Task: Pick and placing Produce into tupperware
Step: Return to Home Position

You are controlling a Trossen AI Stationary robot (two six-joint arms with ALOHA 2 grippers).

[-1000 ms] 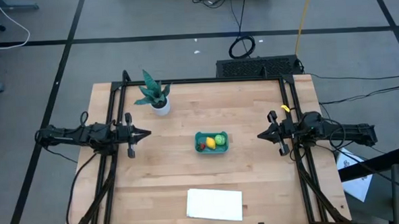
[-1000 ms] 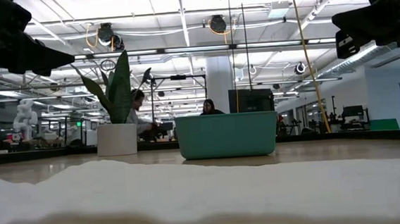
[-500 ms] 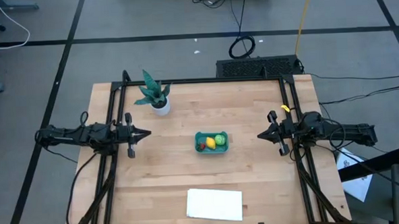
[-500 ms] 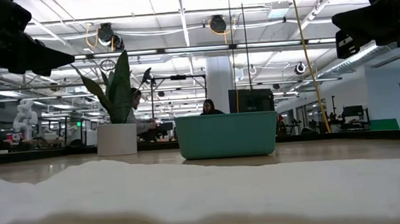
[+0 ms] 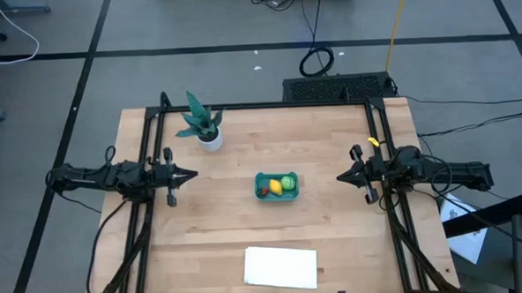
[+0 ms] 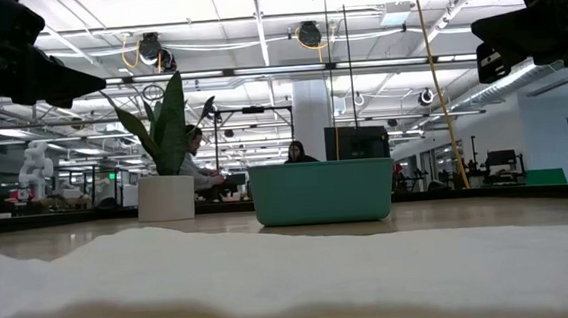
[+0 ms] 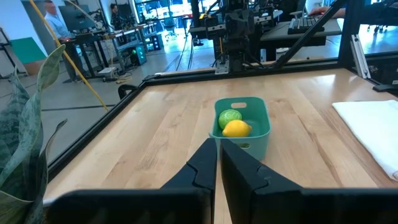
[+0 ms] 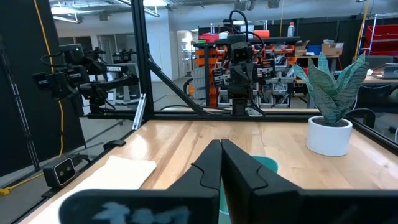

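Note:
The teal tupperware (image 5: 276, 186) stands on its base at the table's middle. Inside it lie a light green ball (image 5: 286, 182), a yellow lemon-like piece (image 5: 275, 186) and a tiny dark red piece (image 5: 264, 191). In the left wrist view the tupperware (image 7: 241, 127) shows the green ball (image 7: 229, 117) and the lemon (image 7: 237, 129). My left gripper (image 5: 192, 175) hovers shut at the table's left side, pointing toward the tupperware. My right gripper (image 5: 341, 176) hovers shut at the right side, facing it. Both are well clear of the tupperware and hold nothing.
A potted green plant (image 5: 204, 124) stands at the far left of the table. A flat white sheet (image 5: 281, 267) lies by the near edge. Black frame rails (image 5: 149, 213) run along the table's left, right and far sides. People sit and stand in the room beyond.

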